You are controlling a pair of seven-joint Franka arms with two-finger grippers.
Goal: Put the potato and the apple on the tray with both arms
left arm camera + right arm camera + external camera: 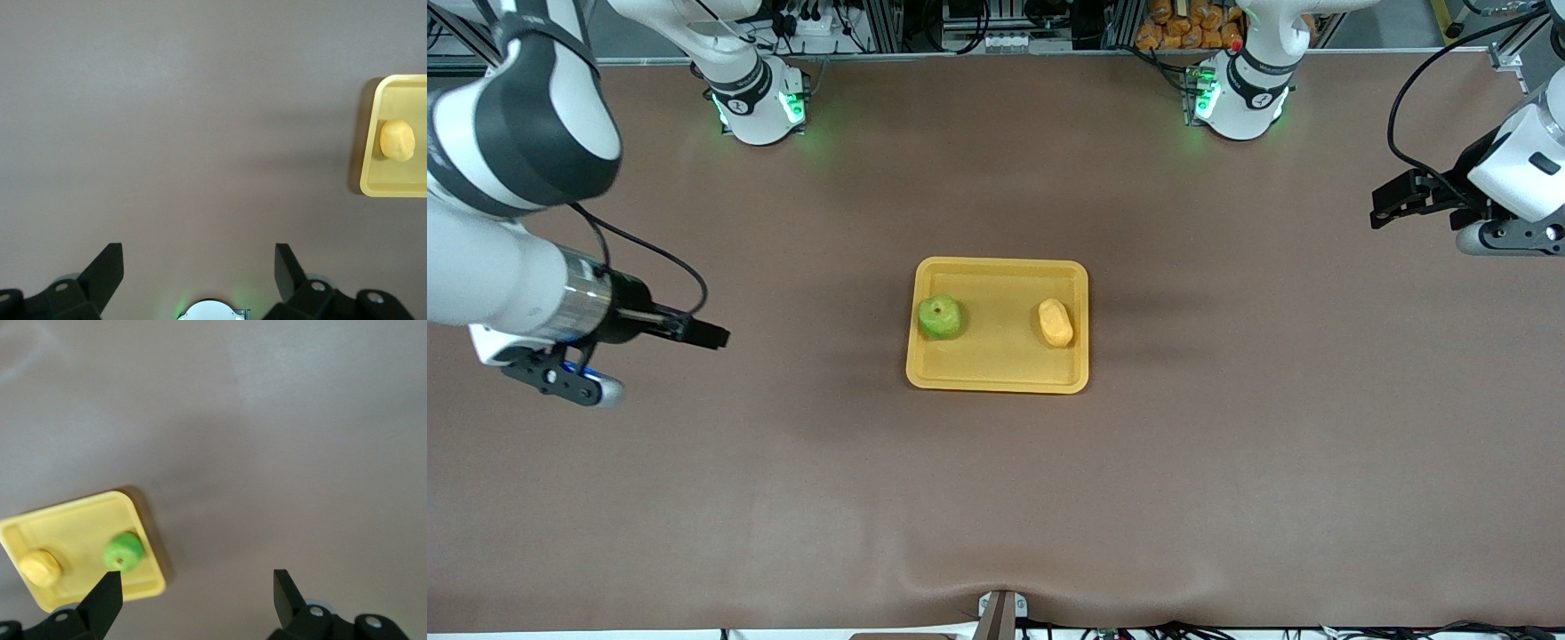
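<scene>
The yellow-orange tray [1000, 265] lies at the middle of the table. The green apple [940, 316] sits in it toward the right arm's end, and the yellow-orange potato [1056, 322] sits in it toward the left arm's end. My right gripper [716, 337] is open and empty, up over bare table toward the right arm's end. My left gripper [1383, 210] is open and empty, over bare table at the left arm's end. The left wrist view shows its gripper [199, 257], the tray [365, 167] and potato [397, 139]. The right wrist view shows its gripper [197, 583], the tray [80, 501], apple [123, 551] and potato [40, 568].
The brown table mat [996, 498] stretches wide around the tray. The two arm bases [758, 105] [1240, 98] stand at the table's back edge. A small metal bracket [1000, 613] sits at the front edge. Orange items [1183, 27] lie past the back edge.
</scene>
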